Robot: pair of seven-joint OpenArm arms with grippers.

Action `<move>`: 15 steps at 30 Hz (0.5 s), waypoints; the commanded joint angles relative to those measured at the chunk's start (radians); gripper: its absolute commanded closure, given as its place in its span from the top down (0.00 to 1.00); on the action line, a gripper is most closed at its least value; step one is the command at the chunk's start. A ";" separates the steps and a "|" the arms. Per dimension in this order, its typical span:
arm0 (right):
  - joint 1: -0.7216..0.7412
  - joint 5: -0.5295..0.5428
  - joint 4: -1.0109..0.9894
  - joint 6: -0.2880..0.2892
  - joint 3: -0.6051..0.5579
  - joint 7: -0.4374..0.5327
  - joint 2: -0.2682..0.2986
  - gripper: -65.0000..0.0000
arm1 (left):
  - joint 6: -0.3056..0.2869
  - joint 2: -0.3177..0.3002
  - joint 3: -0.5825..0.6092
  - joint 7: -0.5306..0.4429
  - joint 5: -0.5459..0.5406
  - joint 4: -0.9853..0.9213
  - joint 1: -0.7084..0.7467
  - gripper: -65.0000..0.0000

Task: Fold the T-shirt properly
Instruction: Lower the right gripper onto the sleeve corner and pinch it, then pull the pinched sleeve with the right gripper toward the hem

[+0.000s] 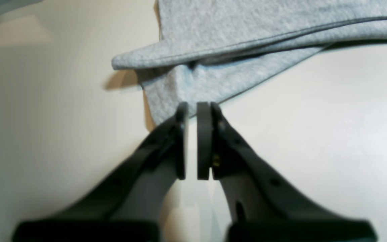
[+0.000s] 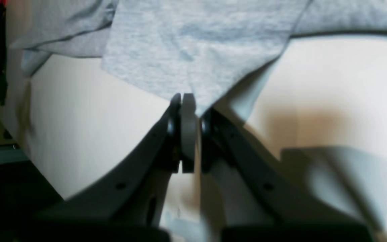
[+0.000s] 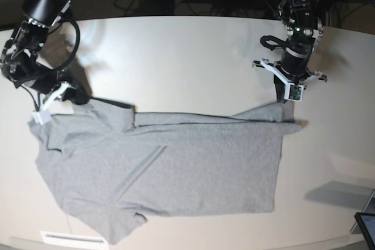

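**Grey shirt spread on the table, right arm pinching a corner**

While the T-shirt [image 3: 176, 162] lies spread across the near half of the pale table [image 3: 176, 51], plain grey side up with no lettering showing, both arms sit at its far edge. The cloth is roughly flat, with a long fold line running along that far edge and a diagonal crease across its middle; one sleeve pokes out at the near corner on the base view's left.

The right gripper [image 2: 184, 97] is at the shirt's far corner on the base view's left. Its jaws are pressed tight together, and in the right wrist view a pointed corner of the T-shirt [image 2: 193, 50] comes down right to the fingertips, so the fabric appears pinched there. That corner is drawn up and away from the rest of the shirt.

The left gripper [image 1: 197, 106] is at the shirt's opposite far corner, on the base view's right. Its jaws are nearly closed, with only a thin slit between the pads, and nothing sits between them. The tips lie just at the edge of the T-shirt [image 1: 247, 33], where a folded hem overlaps a lower layer; whether they touch the cloth cannot be told.

A dark tablet-like corner [image 3: 366, 226] sits well beyond the shirt's near edge on the base view's right.
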 commanded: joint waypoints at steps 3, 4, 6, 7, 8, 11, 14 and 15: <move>0.026 0.028 0.013 0.003 0.002 0.013 0.021 0.00 | 0.008 -0.006 -0.005 -0.027 -0.005 0.019 -0.005 0.05; 0.037 0.028 0.013 0.003 -0.001 0.011 0.021 0.00 | 0.008 -0.006 -0.005 -0.027 -0.005 0.019 -0.005 0.05; 0.046 0.028 0.013 0.003 -0.029 0.000 0.023 0.00 | 0.008 -0.006 -0.005 -0.027 -0.005 0.018 -0.005 0.05; 0.059 0.028 0.015 0.003 -0.041 -0.003 0.023 0.00 | 0.008 -0.006 -0.005 -0.027 -0.005 0.018 -0.005 0.05; 0.069 0.028 0.015 0.003 -0.054 -0.003 0.023 0.00 | 0.008 -0.004 -0.005 -0.027 -0.005 0.018 -0.005 0.05; 0.102 0.028 0.015 0.003 -0.086 -0.003 0.023 0.00 | 0.008 -0.003 -0.005 -0.027 -0.005 0.018 -0.004 0.05; 0.141 0.028 0.015 0.003 -0.110 -0.001 0.023 0.00 | 0.008 -0.003 -0.005 -0.027 -0.005 0.021 0.011 0.05; 0.158 0.028 0.015 0.003 -0.120 -0.001 0.023 0.00 | 0.008 -0.003 -0.005 -0.027 -0.005 0.022 0.016 0.05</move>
